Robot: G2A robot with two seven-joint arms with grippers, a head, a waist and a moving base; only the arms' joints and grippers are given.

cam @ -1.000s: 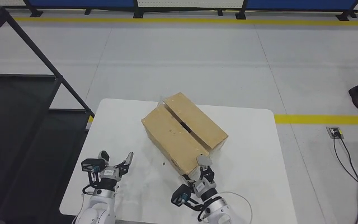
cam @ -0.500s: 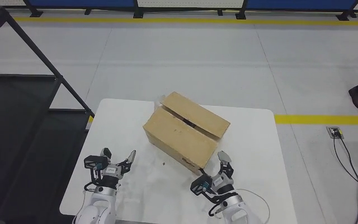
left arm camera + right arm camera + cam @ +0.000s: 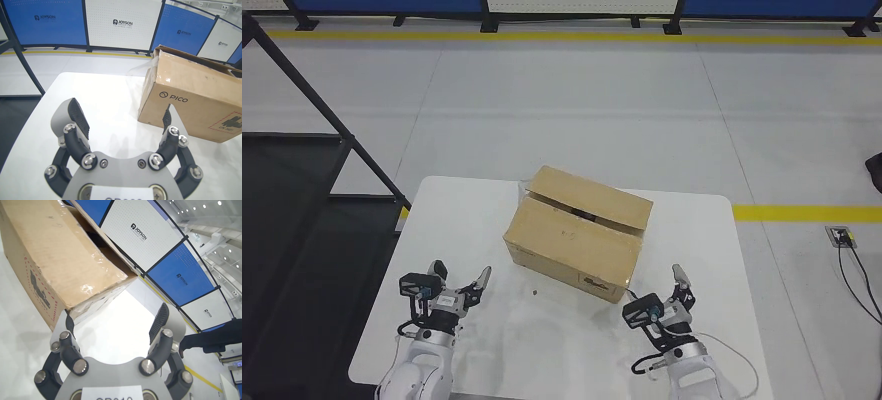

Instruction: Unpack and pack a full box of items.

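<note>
Box (image 3: 577,240) of brown cardboard sits near the middle of the white worktop (image 3: 452,215), turned at an angle to its edges. The top flaps are folded down but parted, with a dark gap (image 3: 587,213) between them. Loose clear tape (image 3: 151,62) hangs off the box's far corner on the left side, and a red dashed label (image 3: 229,123) marks the near face. Left gripper (image 3: 121,106) hovers low over the worktop's near left part, well apart from the box, fingers spread with nothing between them. Right gripper (image 3: 116,313) is just beside the box's near right corner, its fingers likewise spread wide and empty. A small dark speck (image 3: 533,292) lies on the worktop in front of the box.
</note>
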